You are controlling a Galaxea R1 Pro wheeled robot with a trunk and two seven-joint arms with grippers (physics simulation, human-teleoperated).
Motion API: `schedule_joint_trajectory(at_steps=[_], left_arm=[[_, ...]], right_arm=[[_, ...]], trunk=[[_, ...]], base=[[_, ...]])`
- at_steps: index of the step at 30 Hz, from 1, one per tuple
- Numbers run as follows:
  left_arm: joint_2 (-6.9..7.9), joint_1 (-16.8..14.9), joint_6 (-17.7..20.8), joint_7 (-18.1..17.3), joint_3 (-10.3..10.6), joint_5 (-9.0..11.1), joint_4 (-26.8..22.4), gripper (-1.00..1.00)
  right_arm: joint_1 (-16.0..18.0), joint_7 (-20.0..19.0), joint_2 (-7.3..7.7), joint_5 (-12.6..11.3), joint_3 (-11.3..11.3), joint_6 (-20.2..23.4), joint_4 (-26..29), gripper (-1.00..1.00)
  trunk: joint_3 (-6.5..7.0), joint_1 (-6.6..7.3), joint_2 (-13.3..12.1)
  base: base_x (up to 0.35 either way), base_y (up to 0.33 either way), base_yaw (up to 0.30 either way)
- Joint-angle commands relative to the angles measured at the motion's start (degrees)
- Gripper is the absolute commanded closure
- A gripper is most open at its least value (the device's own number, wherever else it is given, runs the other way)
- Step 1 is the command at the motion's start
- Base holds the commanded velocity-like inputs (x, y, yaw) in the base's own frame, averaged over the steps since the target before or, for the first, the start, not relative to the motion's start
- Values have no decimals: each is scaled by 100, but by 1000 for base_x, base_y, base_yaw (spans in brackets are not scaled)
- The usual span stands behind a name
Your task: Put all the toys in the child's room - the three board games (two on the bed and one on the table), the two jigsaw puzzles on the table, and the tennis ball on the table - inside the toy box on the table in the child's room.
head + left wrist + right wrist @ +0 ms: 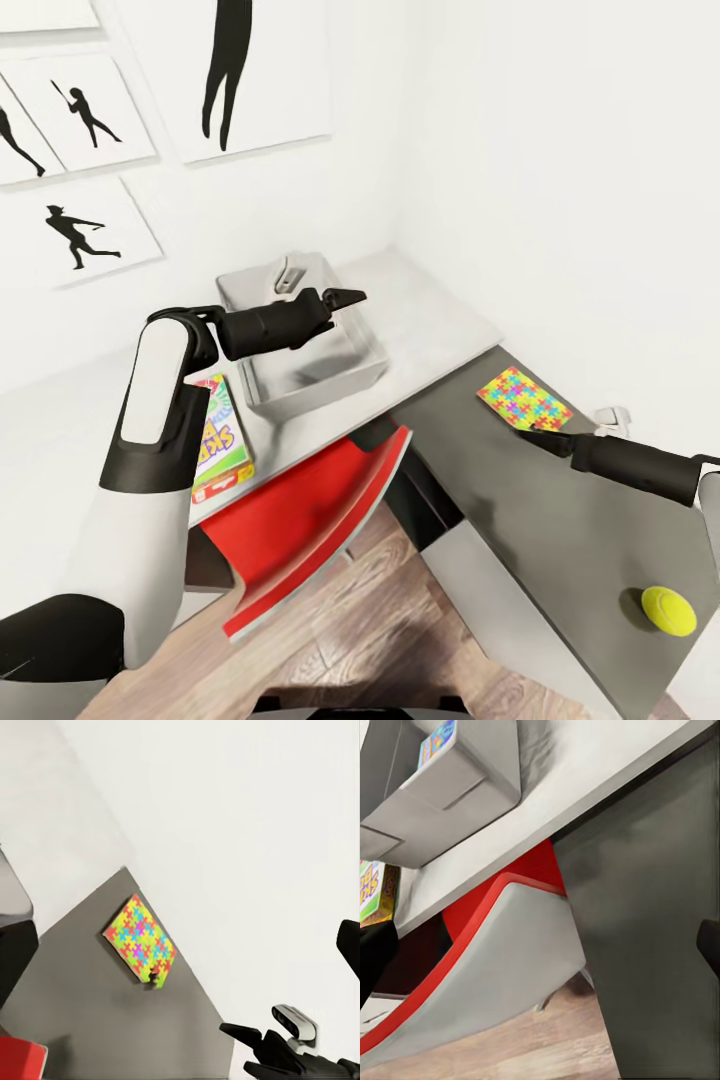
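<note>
The light grey toy box [320, 385] stands on the pale table [440, 320] near the wall corner. A blue printed board game [437, 741] leans inside the toy box [472, 772]. My left gripper [347, 297] hovers open over the box with nothing in it. The SKIP-BO board game [222, 440] lies flat on the table under my left forearm. One multicoloured jigsaw puzzle [523, 398] [139, 940] lies on the darker grey wing [520, 500]. My right gripper [535, 432] [247, 1050] is open just beside the puzzle's near edge. The yellow tennis ball [668, 610] rests further along the wing.
A red and grey chair [310, 510] [502, 945] is tucked under the table's inner corner, over the wooden floor [400, 620]. White walls close in behind the table, with framed silhouette pictures [90, 230] on the left wall.
</note>
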State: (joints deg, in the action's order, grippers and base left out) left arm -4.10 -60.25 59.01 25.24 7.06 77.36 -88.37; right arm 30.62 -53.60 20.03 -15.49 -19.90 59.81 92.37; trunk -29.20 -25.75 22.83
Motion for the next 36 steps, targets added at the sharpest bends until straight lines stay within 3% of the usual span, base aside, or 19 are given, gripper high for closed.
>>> schedule_joint_trajectory(at_steps=[1, 15, 18, 19, 24, 27, 36], left_arm=[[-17, -1, 13, 62, 15, 52, -6, -100], [-287, 20, -134, 82, 490, 37, 43, -100], [-344, 34, -276, 84, 743, 51, 50, -100], [-344, 34, -276, 84, 743, 51, 50, -100], [-435, 44, -581, 82, 1268, 79, 57, -100], [-481, 46, -701, 84, 1530, 198, 72, -100], [-531, 48, -812, 85, 1981, 522, 83, -100]], right_arm=[[6, -36, 0, 26, -4, 19, 0, -100], [6, -36, 56, 23, -66, 19, -6, -100], [1, -36, 68, 21, -79, 19, -7, -100], [1, -36, 68, 21, -79, 19, -7, -100], [-8, -34, 81, 22, -88, 19, -8, -100], [-49, -32, 89, 22, -95, 19, -7, -100], [-113, -29, 101, 27, -135, 19, -1, -100]], trunk=[[1, -4, 9], [119, -4, 9], [144, -4, 9], [152, -4, 9], [194, -4, 9], [218, -4, 9], [292, -4, 9]], base=[[0, 0, -137], [0, 0, -174], [0, 0, -195], [0, 0, -196], [0, 0, -198], [0, 0, -200], [0, 0, -201]])
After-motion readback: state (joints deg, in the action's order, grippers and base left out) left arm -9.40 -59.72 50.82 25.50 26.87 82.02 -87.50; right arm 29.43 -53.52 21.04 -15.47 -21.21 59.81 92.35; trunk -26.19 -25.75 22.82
